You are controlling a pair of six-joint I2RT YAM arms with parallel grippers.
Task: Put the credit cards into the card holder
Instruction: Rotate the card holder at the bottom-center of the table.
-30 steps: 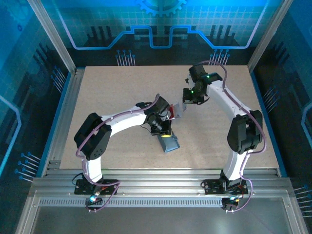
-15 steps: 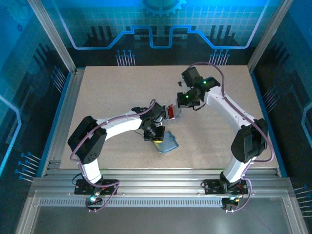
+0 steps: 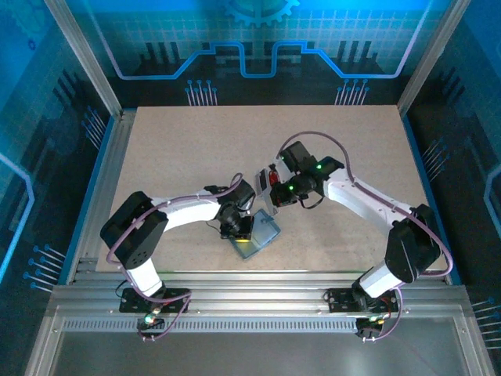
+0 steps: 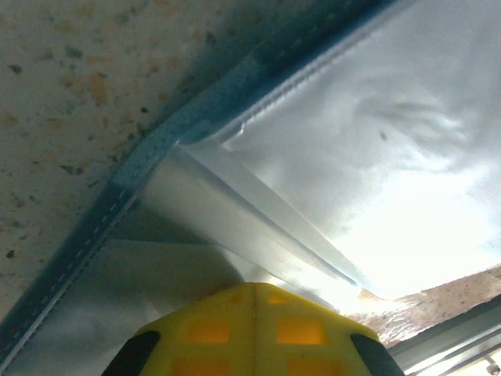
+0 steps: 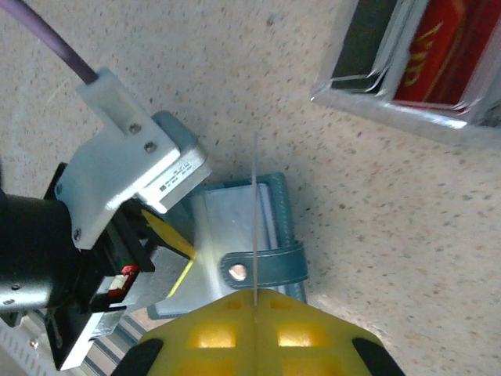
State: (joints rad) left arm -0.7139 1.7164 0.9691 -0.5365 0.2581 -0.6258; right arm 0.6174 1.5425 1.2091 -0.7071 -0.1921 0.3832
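Overhead: we are seeing both arms reaching in toward table [image 3: 172, 157] ctr. Card holder [image 3: 264, 233] is lying on the board just at 6 o'clock of ctr, pale grey lining facing up. L gripper [image 3: 241, 229] is reaching in from 9 o'clock, tips sitting on the holder's 9 o'clock part.

L wrist cam: yellow finger [image 4: 250, 329] is resting right on the light lining, w/ the slate stitched edge running from 7 to 1 o'clock. Fingers are reading as closed. We are not able to tell whether a layer of the holder is pinched btwn them.

R wrist cam: R gripper [image 5: 254, 304] is hanging above the holder's tab clasp [image 5: 262, 268]. Its fingers are clamping a single card [image 5: 254, 204], seen edge-on as a thin line pointing to 12 o'clock over the lining. Whether the card's far end is touching the holder, we are not able to judge.

The other credit cards [image 5: 438, 55] are sitting side by side in a clear plastic rack on the table at 1 o'clock of the holder in this view, near it but apart. A red face w/ marks is showing, a dark one is sitting at its 9 o'clock, and a pale rim [image 5: 391, 117] is running along the rack's 6 o'clock side.
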